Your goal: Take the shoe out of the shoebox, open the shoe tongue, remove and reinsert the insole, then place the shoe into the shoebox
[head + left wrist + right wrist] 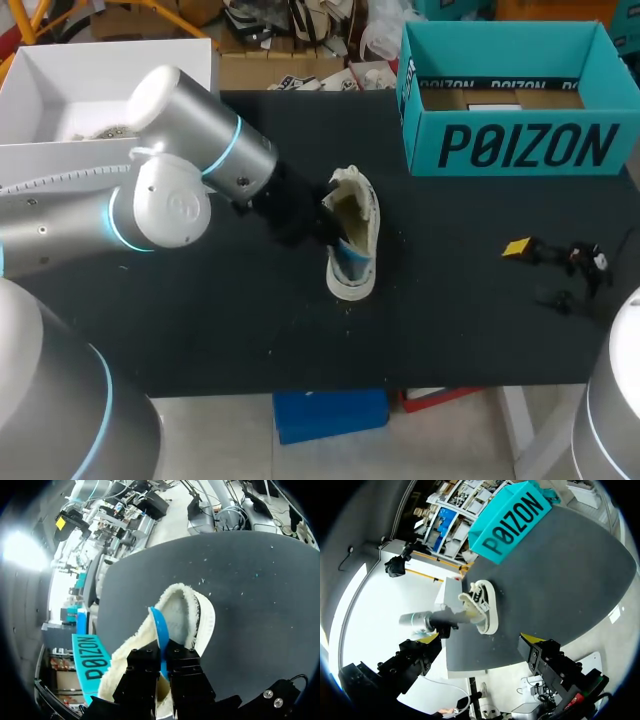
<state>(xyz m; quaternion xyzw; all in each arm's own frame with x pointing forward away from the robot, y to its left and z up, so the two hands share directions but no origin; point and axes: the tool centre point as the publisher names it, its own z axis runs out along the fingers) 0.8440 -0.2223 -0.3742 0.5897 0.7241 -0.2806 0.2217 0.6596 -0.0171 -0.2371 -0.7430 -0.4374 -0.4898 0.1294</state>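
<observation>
Gripping a blue insole, the left pincer is clamped on it from both sides, its two black fingers pressed together where the thin strip rises from the mouth of a cream shoe. The shoe's fleecy lining shows around the insole, ahead of the fingers. Seen from above, the left arm comes in from the left and reaches past the middle of the dark surface, where the shoe stands on its pale sole, well apart from the shoebox. The insole juts up out of the end of the shoe nearer the robot. The teal shoebox sits open-topped at the far right of the surface, nothing of the shoe inside it. The right arm enters at the lower right corner. Its own camera shows the right pincer with its yellow-tipped fingers spread wide apart and holding nothing, near the surface's edge and well clear of the shoe.
</observation>
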